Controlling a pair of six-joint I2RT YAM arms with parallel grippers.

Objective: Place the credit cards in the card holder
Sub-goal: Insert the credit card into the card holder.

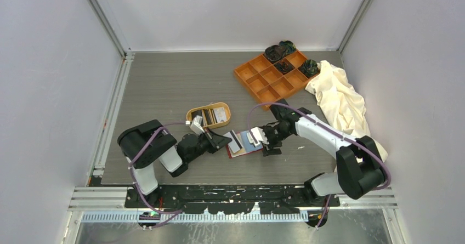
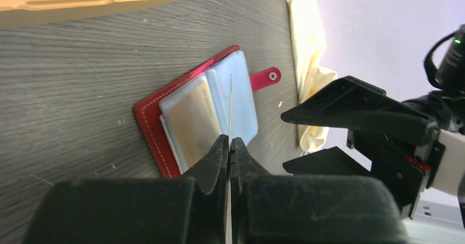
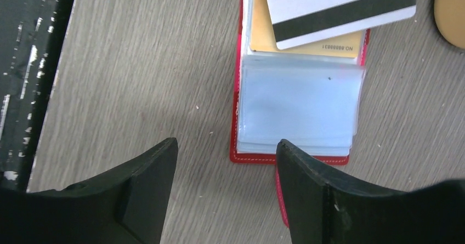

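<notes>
Centre of top view: holder open flat. Left gripper clamped on 1 card, edge-on over holder; right gripper spread, empty. Card likely light, stiff, slick: best pinched by long edge.

The card holder is red with white stitching and pale blue clear sleeves. One gold card; one white card with a black stripe. Grey wood-grain tabletop, orange tray, cream cloth, tan dish. The left tool and right tool are black.
</notes>
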